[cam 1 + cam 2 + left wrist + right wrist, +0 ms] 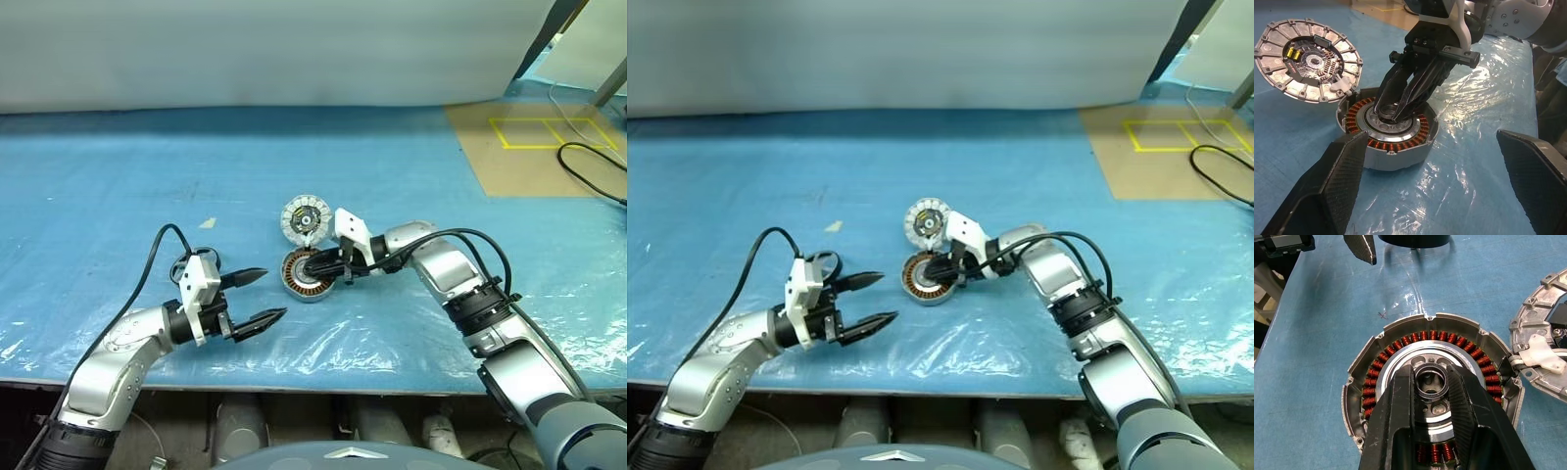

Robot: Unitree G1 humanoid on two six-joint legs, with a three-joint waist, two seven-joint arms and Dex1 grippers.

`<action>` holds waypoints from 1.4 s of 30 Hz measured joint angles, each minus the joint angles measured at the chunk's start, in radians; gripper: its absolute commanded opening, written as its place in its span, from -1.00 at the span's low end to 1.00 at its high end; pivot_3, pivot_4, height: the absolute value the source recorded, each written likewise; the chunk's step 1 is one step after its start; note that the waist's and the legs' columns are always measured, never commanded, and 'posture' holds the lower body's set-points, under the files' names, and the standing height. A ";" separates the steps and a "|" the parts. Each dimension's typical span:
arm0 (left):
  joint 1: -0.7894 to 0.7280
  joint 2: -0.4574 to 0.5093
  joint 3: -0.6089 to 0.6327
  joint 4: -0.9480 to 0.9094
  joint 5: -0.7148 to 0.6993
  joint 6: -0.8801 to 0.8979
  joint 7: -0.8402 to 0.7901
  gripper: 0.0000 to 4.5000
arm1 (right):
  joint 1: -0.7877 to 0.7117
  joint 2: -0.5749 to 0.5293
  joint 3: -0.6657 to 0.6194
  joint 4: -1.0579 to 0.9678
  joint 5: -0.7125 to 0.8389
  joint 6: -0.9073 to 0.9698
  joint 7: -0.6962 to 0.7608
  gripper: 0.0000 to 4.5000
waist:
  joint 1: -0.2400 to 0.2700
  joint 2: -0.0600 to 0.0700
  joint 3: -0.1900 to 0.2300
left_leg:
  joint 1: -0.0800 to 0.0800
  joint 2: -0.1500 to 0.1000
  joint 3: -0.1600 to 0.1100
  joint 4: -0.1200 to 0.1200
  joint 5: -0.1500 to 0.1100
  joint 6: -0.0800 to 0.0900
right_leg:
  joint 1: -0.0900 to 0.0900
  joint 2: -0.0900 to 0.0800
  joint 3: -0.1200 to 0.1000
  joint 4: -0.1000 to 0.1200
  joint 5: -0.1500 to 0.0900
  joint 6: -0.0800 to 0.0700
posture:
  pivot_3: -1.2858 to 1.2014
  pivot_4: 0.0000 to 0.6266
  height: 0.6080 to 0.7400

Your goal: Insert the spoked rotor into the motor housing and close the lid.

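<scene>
The motor housing [297, 285], a round disc with a ring of copper windings [1420, 336], lies on the blue table. The spoked rotor [1429, 384] lies outside the housing, by my left gripper. My right gripper [308, 264] reaches in from the right and is shut on the small metal ring at the housing's centre, one finger on each side. The lid [304, 217], pale with a segmented rim and a dark centre, stands open just behind the housing, joined to its rim by a small white piece [1540, 351]. My left gripper [273, 294] hovers open to the housing's left, holding nothing.
The blue table [147, 196] is covered with clear plastic film. A brown board with yellow tape [534, 147] and a black cable [588, 166] lie at the back right. The table's front edge [294, 384] runs close below both arms.
</scene>
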 measured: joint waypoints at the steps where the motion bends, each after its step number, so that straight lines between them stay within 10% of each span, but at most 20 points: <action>1: -0.002 -0.002 0.000 0.001 0.001 0.000 0.000 0.98 | 0.000 0.000 0.000 0.000 -0.001 0.000 0.000 -0.74 | 0.000 0.000 0.000 | 0.000 0.000 0.000 0.000 0.000 0.000 | 0.000 0.000 0.000 0.000 0.000 0.000 | 0.03 -0.52 1.00; 42: -0.021 -0.013 -0.004 0.003 0.014 0.002 0.002 0.98 | 0.007 0.013 -0.019 0.004 -0.024 -0.036 0.002 -0.74 | 0.000 0.000 0.000 | 0.000 0.000 0.000 0.002 0.000 0.000 | 0.000 0.000 0.000 0.002 0.000 0.000 | 0.03 -0.52 1.00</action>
